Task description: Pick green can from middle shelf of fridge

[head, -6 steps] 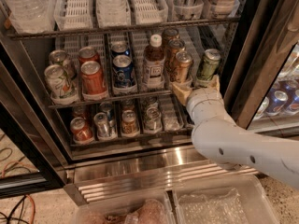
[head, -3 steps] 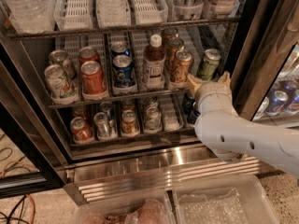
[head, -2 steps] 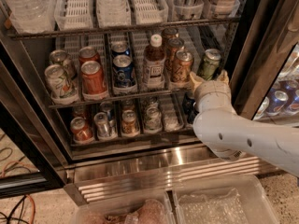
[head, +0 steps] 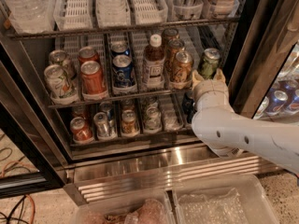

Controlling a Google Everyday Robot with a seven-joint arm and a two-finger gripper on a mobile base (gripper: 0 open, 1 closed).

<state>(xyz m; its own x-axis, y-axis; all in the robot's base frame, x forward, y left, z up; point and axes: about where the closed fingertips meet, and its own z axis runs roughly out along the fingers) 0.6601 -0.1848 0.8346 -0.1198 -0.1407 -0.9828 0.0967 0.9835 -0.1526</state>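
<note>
The green can (head: pixel 208 62) stands upright at the right end of the middle shelf (head: pixel 117 96) of the fridge (head: pixel 140 160), olive-green with a silver top. My gripper (head: pixel 208 78) sits just in front of and below it, its two pale fingertips (head: pixel 196 76) spread to either side of the can's lower body. The fingers stand apart and are not closed on the can. My white arm (head: pixel 243 136) reaches in from the lower right and hides the shelf edge under the can.
Brown-gold cans (head: pixel 181 67) stand just left of the green can, then a white-capped bottle (head: pixel 153 62), a blue can (head: pixel 123 71), red cans (head: pixel 93 77) and a whitish patterned can (head: pixel 57 81). The dark door frame (head: pixel 252 55) is close on the right. A lower rack (head: pixel 121 120) holds more cans.
My gripper has moved slightly right at the lower front of the green can, then crept slightly closer.
</note>
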